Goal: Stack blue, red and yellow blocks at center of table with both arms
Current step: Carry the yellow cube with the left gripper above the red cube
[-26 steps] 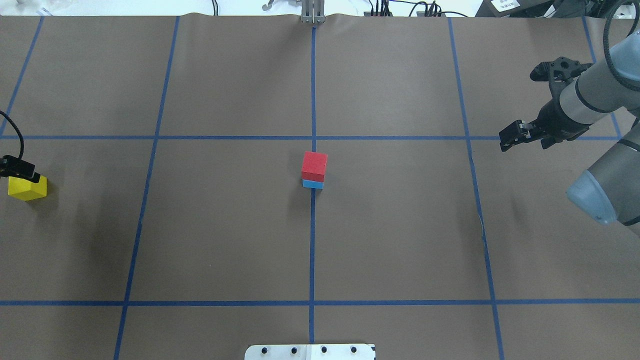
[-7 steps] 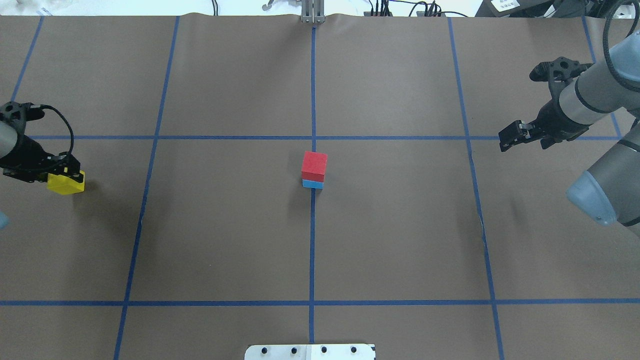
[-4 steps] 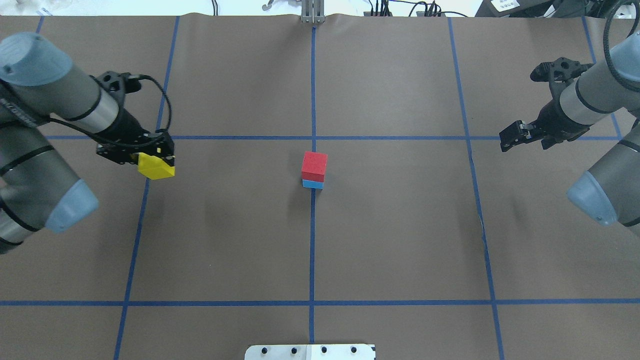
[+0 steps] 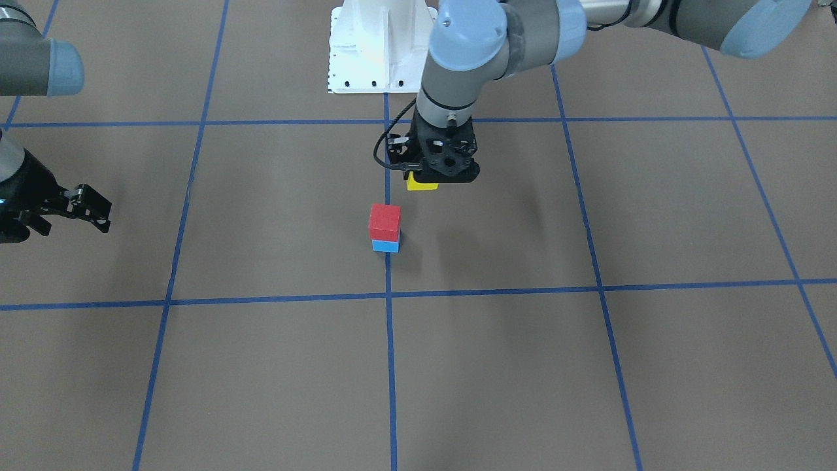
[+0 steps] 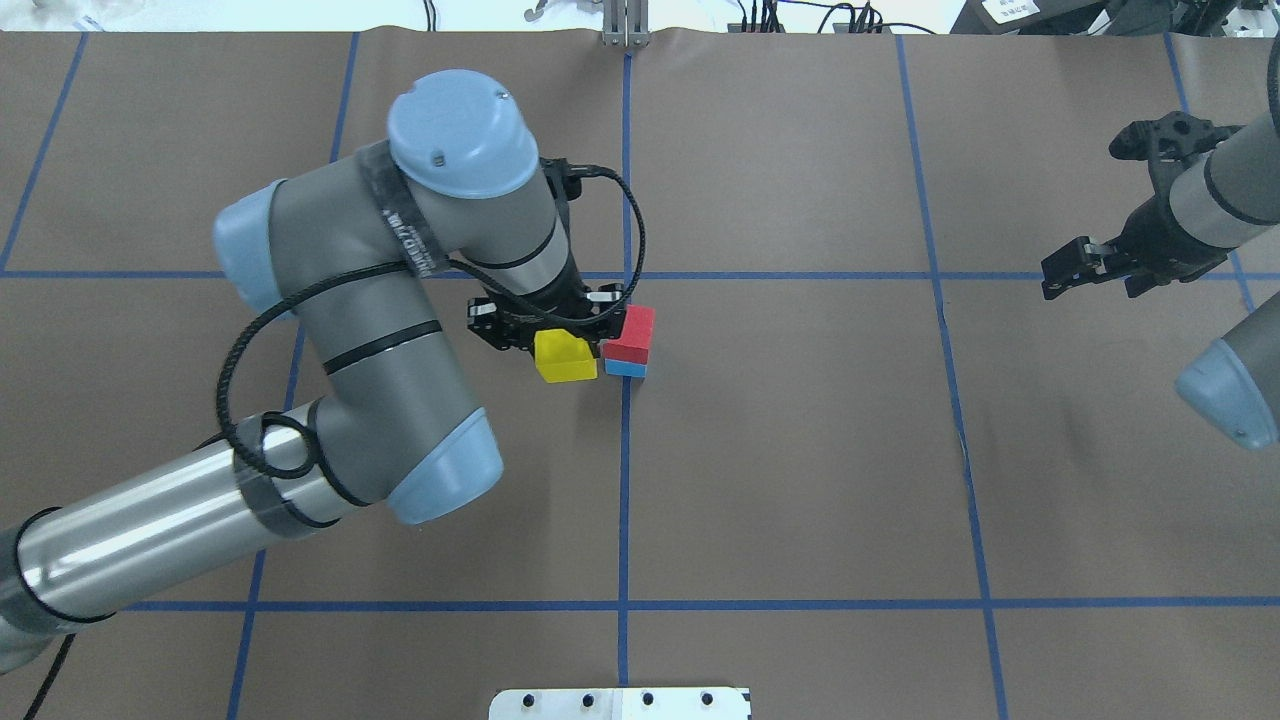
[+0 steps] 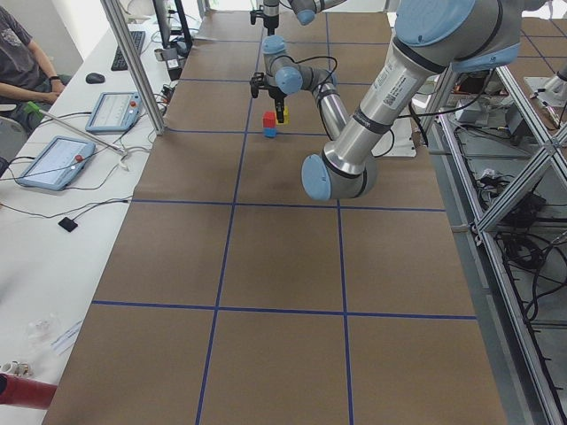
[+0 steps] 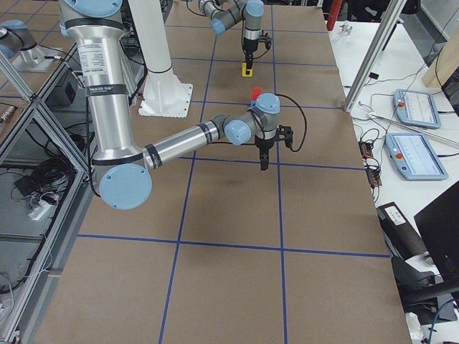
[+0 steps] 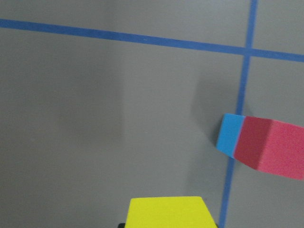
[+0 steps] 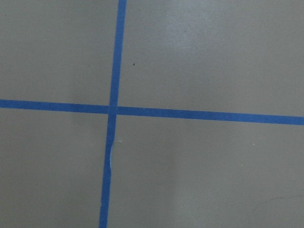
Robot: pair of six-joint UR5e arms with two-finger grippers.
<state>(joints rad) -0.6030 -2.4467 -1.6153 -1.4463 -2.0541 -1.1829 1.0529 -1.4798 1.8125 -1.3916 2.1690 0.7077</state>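
A red block (image 5: 630,333) sits on a blue block (image 5: 625,369) at the table's center, on the middle blue tape line. My left gripper (image 5: 558,342) is shut on a yellow block (image 5: 565,358) and holds it in the air just left of the stack, apart from it. In the front view the yellow block (image 4: 422,184) hangs under the left gripper (image 4: 431,178), behind the red block (image 4: 384,221). The left wrist view shows the yellow block (image 8: 168,211), the red block (image 8: 275,149) and the blue block (image 8: 231,135). My right gripper (image 5: 1072,272) is open and empty at the right.
Brown paper with a blue tape grid (image 5: 625,500) covers the table. The robot's white base plate (image 5: 620,703) is at the near edge. The right wrist view shows only a tape crossing (image 9: 113,109). Operators' tablets (image 6: 53,161) lie on a side table.
My left arm has carried the yellow block from the table's far left to just beside the stack. My right arm has drawn back a little to the right.
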